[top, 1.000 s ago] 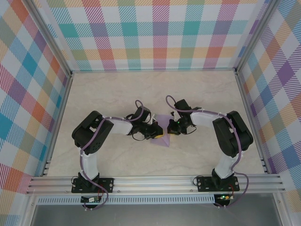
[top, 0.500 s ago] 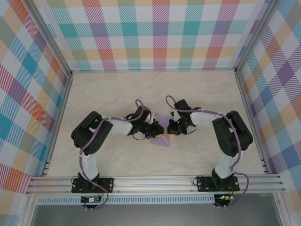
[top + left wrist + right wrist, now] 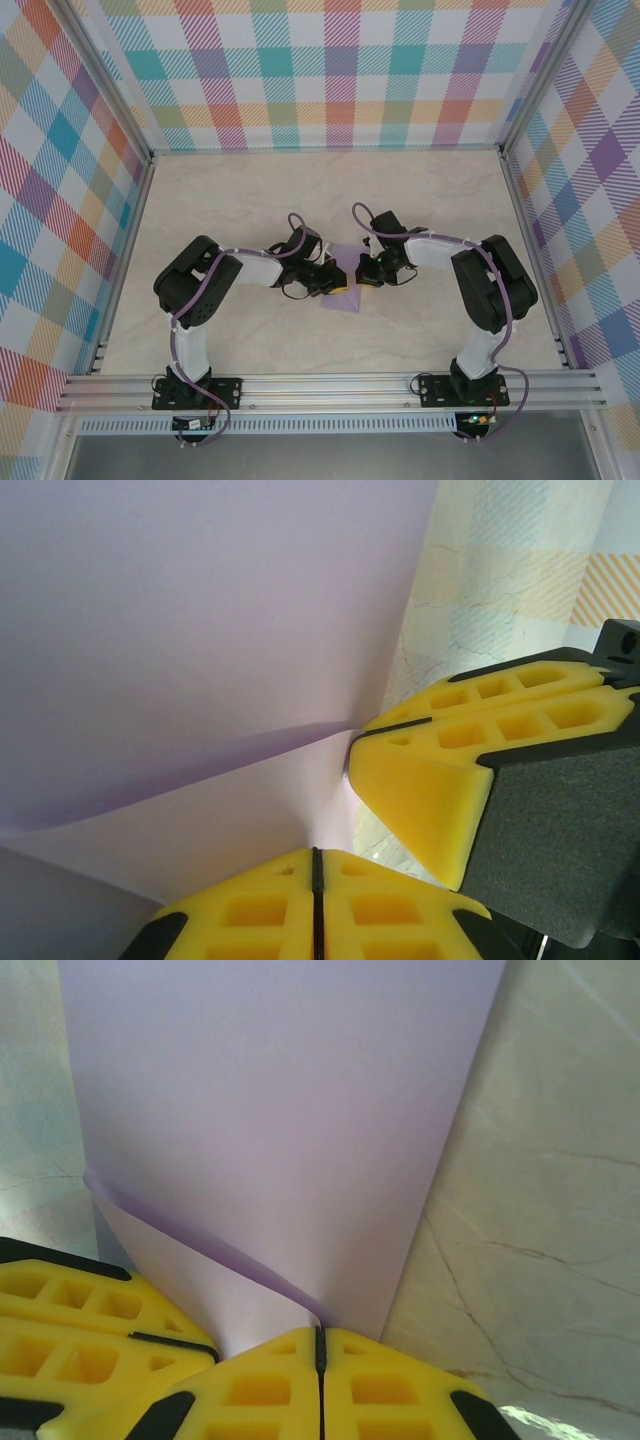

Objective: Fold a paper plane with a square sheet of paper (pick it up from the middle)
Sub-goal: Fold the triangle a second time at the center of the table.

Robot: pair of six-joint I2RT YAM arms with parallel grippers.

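The square sheet of paper (image 3: 280, 1110) rests on the marble-patterned table (image 3: 530, 1220) at the centre of the overhead view, between the two wrists, and both claws have hold of it. The right gripper (image 3: 320, 1352), at the bottom centre of its own wrist view, has its yellow fingers pressed together with no gap. The paper's edges converge into that seam, and a flap rises from the lower left of the frame and curls over the layer beneath. The left gripper (image 3: 315, 878), at the bottom of its wrist view, is likewise clamped tight on the sheet, with a soft bend running across the paper from the left edge of the frame towards the pinch point. The two sets of fingers sit just beside each other (each appears as a neighbour in the other's camera), which I judge is deliberate. Pinching at two close points should stop the thin paper twisting while a flap is carried over, so the crease lands straight. No dart shape is visible yet, so the folding looks to be at an early stage.
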